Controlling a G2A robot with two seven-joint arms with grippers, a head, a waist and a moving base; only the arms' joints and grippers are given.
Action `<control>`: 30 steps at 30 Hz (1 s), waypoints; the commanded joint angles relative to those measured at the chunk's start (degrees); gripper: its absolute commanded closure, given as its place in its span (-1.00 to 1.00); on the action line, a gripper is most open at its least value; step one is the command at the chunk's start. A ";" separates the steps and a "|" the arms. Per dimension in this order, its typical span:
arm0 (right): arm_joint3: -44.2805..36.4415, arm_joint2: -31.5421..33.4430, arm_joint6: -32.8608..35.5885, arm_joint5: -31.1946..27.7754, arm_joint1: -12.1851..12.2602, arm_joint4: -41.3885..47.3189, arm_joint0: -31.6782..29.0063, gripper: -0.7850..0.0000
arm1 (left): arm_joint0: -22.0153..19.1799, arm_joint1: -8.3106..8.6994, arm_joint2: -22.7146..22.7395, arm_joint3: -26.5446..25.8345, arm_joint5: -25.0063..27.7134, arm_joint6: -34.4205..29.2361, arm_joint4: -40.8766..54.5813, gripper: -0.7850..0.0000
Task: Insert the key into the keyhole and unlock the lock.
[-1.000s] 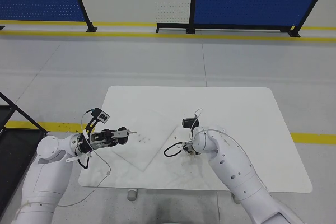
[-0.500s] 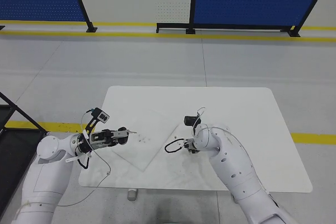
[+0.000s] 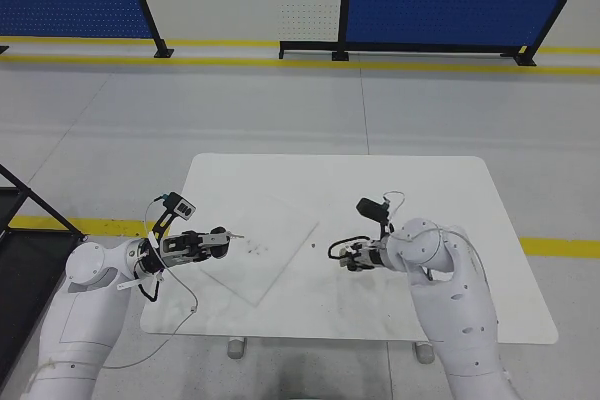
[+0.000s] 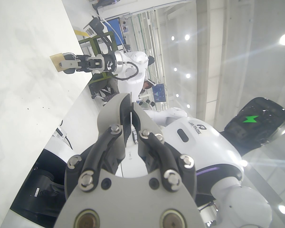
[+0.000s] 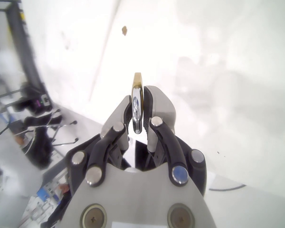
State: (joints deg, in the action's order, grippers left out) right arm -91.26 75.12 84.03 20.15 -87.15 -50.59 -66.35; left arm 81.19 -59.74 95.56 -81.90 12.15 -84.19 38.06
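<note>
I'm lifting the right jaws, clenched on the lock, while the left jaws grip the key.

Thin key in left end effector; farther off, brass lock in right end effector.

You're probably looking at a robotics test hall: yellow floor lines and blue partition panels are bordering the white bench, and ceiling lamps are shining high overhead.
</note>
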 commanded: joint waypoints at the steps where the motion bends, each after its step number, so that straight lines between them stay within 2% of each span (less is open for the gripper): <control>1: -0.64 1.61 0.28 -1.07 0.21 3.82 -0.83 1.00 | 0.00 0.00 0.00 0.00 0.00 0.00 0.00 1.00; 10: -1.24 5.71 -5.59 -13.70 0.73 24.60 -4.79 1.00 | 0.00 0.00 0.00 0.00 0.00 0.00 0.00 1.00; 14: 0.38 5.73 -6.64 -16.89 1.02 30.21 -4.85 1.00 | 0.00 0.00 0.00 0.00 0.00 0.00 0.00 1.00; 30: 1.74 4.73 -6.19 -17.38 1.09 30.58 -3.94 1.00 | 0.00 0.00 0.00 0.00 0.00 0.00 0.00 1.00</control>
State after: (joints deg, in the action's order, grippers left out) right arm -89.51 79.85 77.83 2.77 -86.06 -20.02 -70.29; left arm 81.19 -59.74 95.56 -81.90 12.15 -84.19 38.06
